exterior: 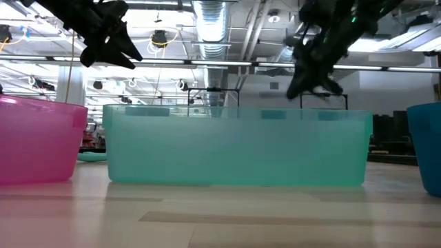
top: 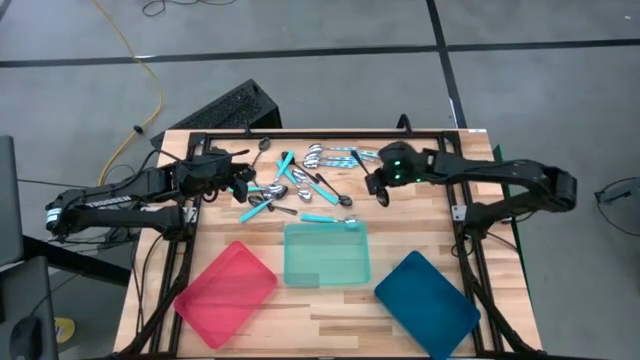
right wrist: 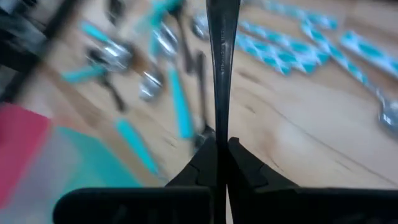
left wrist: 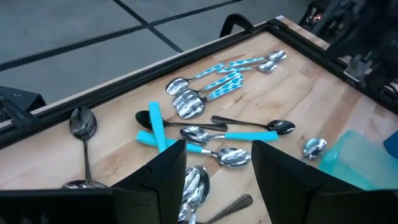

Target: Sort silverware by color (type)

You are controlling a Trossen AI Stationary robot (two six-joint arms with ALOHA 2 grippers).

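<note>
The silverware lies scattered on the wooden table's far middle: shiny silver spoons, spoons with turquoise handles and dark spoons. My left gripper hovers open above the pile's left side, with nothing between its fingers. My right gripper hangs above the table at the pile's right side, shut on a dark spoon. The spoon's far end runs out of the right wrist view. My right gripper pinches the dark spoon's handle between its two fingertips. The fingers slant down from the table's right side, and the handle runs straight on ahead of them. The spoon is lifted clear of the table.
Three trays stand along the near half of the table: a red one at the left, a teal one in the middle with a turquoise-handled spoon at its far rim, a blue one at the right. A black frame edges the table.
</note>
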